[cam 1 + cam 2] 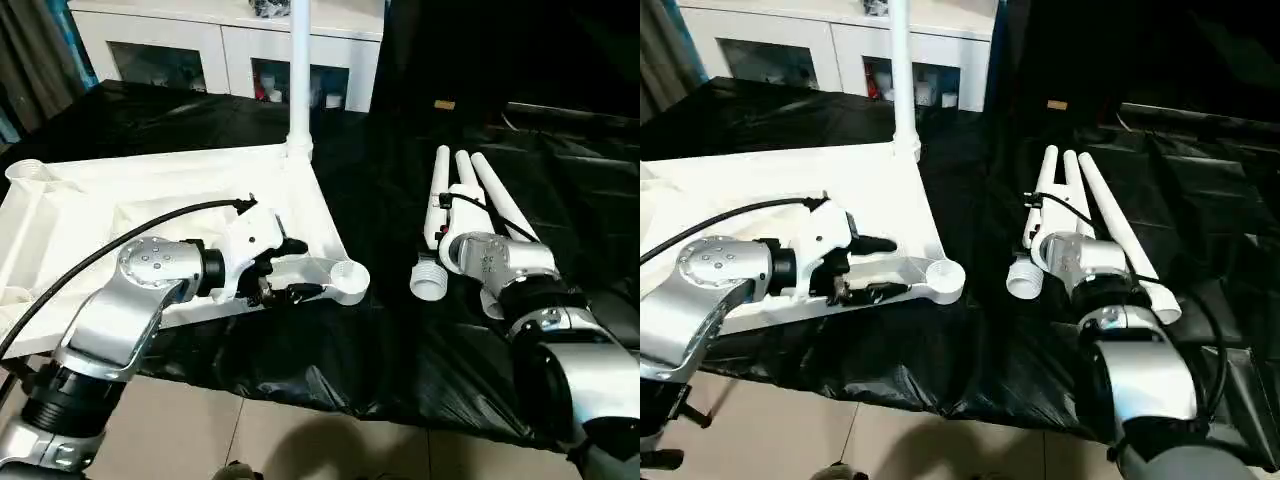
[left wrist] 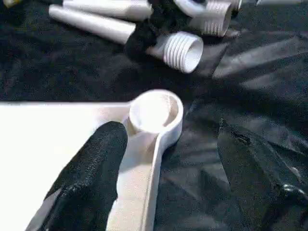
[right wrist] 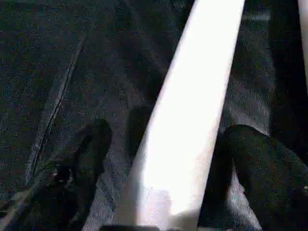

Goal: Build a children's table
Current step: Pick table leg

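The children's table top [image 1: 150, 210] lies upside down on the left, white and ribbed. One leg [image 1: 298, 70] stands upright in its far right corner socket. My left gripper [image 1: 300, 270] is open at the top's near edge, its fingers [image 2: 91, 178] straddling the rim just short of the empty near corner socket [image 2: 155, 110]. Three loose legs [image 1: 480, 190] lie side by side on the black cloth at the right, threaded ends [image 1: 427, 278] toward me. My right gripper [image 3: 173, 159] is open, with one of these legs [image 3: 192, 110] between its fingers.
A black cloth [image 1: 400, 330] covers the work surface, and its front edge drops to a tiled floor [image 1: 260, 440]. A white cabinet with glass doors [image 1: 210, 55] stands behind. A black cable [image 1: 130, 235] runs along my left forearm.
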Tool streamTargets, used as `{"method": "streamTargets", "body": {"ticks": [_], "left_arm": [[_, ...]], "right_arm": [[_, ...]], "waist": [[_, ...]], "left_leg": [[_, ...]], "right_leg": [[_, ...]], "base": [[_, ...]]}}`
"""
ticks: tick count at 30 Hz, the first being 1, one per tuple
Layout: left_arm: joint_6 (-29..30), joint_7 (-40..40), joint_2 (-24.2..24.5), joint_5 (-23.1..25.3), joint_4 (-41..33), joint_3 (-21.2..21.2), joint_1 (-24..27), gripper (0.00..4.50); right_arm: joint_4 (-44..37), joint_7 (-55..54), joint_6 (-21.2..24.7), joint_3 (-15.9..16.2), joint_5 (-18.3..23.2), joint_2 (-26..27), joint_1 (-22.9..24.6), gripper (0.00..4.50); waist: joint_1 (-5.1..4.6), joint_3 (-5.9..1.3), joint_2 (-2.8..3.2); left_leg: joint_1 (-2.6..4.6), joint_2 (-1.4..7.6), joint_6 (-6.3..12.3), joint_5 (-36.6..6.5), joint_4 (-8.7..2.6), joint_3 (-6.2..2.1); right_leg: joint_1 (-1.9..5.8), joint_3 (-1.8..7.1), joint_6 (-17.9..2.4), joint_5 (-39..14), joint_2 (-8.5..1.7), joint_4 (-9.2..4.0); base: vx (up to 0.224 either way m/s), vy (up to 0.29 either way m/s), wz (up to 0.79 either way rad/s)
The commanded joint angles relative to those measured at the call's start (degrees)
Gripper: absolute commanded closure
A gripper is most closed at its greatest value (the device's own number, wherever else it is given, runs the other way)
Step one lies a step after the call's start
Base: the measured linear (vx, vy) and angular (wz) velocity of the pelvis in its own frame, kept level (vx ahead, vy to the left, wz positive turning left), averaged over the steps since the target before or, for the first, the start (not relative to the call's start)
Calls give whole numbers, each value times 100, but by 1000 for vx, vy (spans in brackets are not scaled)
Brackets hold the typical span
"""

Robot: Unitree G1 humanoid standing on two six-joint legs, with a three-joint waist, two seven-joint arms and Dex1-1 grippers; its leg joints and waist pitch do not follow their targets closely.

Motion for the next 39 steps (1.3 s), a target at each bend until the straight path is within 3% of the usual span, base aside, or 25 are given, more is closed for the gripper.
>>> {"method": "streamTargets", "body": {"ticks": [1,4,5,8,10,11,14,22,23,29,31,33,34,35,39], "left_arm": [[404,216,42,79,12,-27,-32,102],[565,526,49,258,214,27,-54,102],[575,605,40,285,242,50,-47,102],[655,687,45,311,253,70,-29,102],[674,733,35,300,217,101,17,102],[688,769,28,296,169,116,47,102],[748,847,18,287,85,123,72,102],[673,1151,-90,324,117,153,61,102],[674,1209,-123,343,144,144,53,102],[665,1550,-326,435,281,144,-38,102],[646,1617,-392,418,311,150,-70,75],[677,1744,-557,354,357,219,-129,68],[677,1744,-557,354,357,219,-129,65],[773,1965,-796,271,411,356,-233,55],[856,2307,-1452,-177,539,874,-530,26]], "right_arm": [[200,20,136,-49,13,-58,-83,62],[313,119,170,-27,-12,-89,-124,91],[340,153,183,-7,-30,-94,-133,100],[378,203,206,24,-56,-96,-142,113],[423,254,222,71,-100,-85,-148,141],[496,276,207,78,-136,-77,-170,147],[559,280,178,73,-167,-74,-190,184],[609,157,-3,-33,-125,-72,-215,243],[602,125,-77,-23,-143,-70,-197,250],[534,149,-372,-68,-129,-70,-74,262],[491,179,-490,-127,-77,-70,-43,264],[285,377,-961,-145,-48,-46,60,265],[285,377,-961,-145,-48,-46,60,265],[33,671,-1225,-146,3,-46,153,265],[-650,1192,-1058,-393,419,-69,293,265]], "waist": [[-16,-413,114],[-12,-404,95],[-15,-403,59],[1,-404,66],[-6,-403,8],[0,-407,29],[-3,-401,-34],[-3,-395,-20],[-11,-397,12],[-17,-406,-3],[-15,-405,-12],[-7,-402,-33],[-1,-405,-32],[-9,-405,-49],[2,-430,-80]], "left_leg": [[78,102,-380,-1425,-365,-24],[77,97,-370,-1525,-362,-36],[70,97,-358,-1535,-365,-35],[74,104,-344,-1542,-364,-43],[59,102,-317,-1486,-362,-36],[61,104,-315,-1476,-360,-40],[53,111,-287,-1415,-362,-32],[62,108,-317,-1519,-363,-34],[66,105,-326,-1540,-361,-34],[49,104,-305,-1475,-352,-31],[53,104,-289,-1491,-351,-32],[47,106,-253,-1509,-347,-23],[52,113,-251,-1500,-346,-27],[37,101,-221,-1458,-342,-12],[9,96,-81,-1181,-330,-12]], "right_leg": [[282,268,-1082,-1146,-381,-357],[269,260,-1007,-1415,-388,-386],[274,259,-992,-1461,-390,-397],[262,257,-980,-1553,-404,-396],[266,255,-976,-1570,-405,-398],[261,257,-976,-1595,-412,-390],[257,258,-936,-1647,-418,-398],[236,256,-860,-1727,-409,-408],[228,255,-855,-1731,-405,-417],[245,254,-876,-1605,-405,-408],[243,250,-865,-1653,-408,-411],[241,251,-836,-1725,-419,-431],[241,251,-834,-1730,-423,-431],[253,253,-848,-1694,-410,-431],[298,252,-911,-1331,-402,-400]], "base": [[0,0,0],[0,0,0],[0,0,0],[0,0,0],[0,0,0],[0,0,0],[0,0,0],[0,0,0],[0,0,0],[0,0,0],[0,0,0],[0,0,0],[0,0,0],[0,0,0],[0,0,0]]}}
